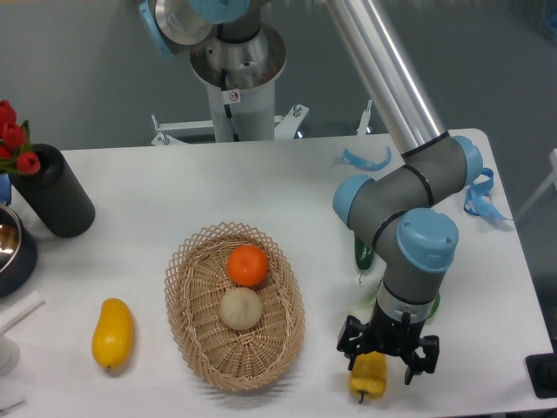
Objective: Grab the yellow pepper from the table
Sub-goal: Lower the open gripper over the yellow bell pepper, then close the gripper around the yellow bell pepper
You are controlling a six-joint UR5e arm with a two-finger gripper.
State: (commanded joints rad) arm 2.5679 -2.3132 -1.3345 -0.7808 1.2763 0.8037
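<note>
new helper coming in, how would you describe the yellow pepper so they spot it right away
Start at the wicker basket mid-table, then go right toward the front edge. The pepper lies there, directly beneath the gripper. It is small, blocky and lobed, unlike the smooth yellow oval fruit left of the basket.
</note>
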